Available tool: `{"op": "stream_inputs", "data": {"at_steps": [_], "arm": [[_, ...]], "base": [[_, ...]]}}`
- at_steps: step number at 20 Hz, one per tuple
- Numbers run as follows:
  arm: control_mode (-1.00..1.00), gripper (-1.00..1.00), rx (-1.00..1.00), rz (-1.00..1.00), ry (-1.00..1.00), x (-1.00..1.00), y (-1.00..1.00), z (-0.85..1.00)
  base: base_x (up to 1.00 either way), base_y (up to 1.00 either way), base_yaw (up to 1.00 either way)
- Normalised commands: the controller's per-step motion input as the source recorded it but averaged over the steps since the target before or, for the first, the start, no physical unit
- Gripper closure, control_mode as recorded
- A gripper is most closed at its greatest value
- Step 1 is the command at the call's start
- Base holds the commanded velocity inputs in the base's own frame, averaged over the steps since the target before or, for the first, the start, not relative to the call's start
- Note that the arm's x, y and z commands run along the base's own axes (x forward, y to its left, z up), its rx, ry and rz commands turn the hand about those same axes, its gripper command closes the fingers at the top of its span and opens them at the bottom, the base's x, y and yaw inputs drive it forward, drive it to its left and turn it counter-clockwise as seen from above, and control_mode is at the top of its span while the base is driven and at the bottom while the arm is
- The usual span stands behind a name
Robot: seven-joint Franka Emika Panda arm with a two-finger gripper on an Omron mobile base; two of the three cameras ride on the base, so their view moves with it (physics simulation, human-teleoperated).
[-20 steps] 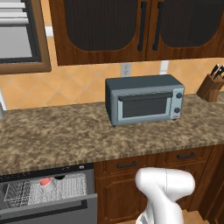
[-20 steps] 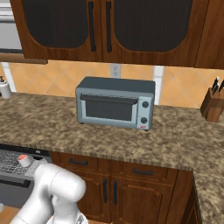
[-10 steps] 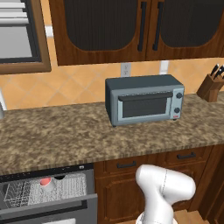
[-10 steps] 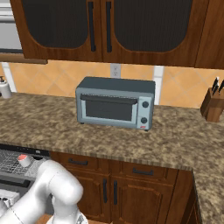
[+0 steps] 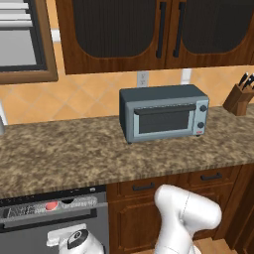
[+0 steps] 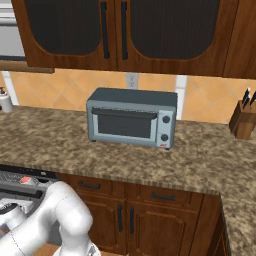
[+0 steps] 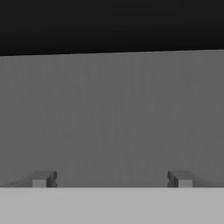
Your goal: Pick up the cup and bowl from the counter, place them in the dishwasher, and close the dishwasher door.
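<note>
The dishwasher door stands almost upright, its black bar handle just below the counter. A narrow gap above the handle shows a strip of grey wire rack and a red spot there, seemingly the cup's inside. The bowl is hidden. My white hand is low against the door's front. In the hand view the gripper is open and holds nothing. Its fingertips are wide apart, close to the flat dark grey door panel.
A grey-blue toaster oven sits on the counter, with a knife block at the far right. Dark wood cabinets with drawers run right of the dishwasher. Upper cabinets hang above.
The dishwasher door has swung up from open to nearly shut, hiding most of the rack. My hand has come in low against the door's front.
</note>
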Motion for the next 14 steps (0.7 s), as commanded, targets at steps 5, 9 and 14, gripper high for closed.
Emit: {"op": "stream_inputs", "data": {"at_steps": [5,9,14], "arm": [[-1.0,-1.0,0.07,0.0,0.0,1.0,-0.15,-0.77],[-1.0,-1.0,0.1,-0.02,0.0,1.0,-0.24,-0.87],[-1.0,-1.0,0.15,0.0,0.0,1.0,-0.32,-0.95]], "base": [[0.0,0.0,0.0],[0.0,0.0,0.0],[0.0,0.0,0.0]]}}
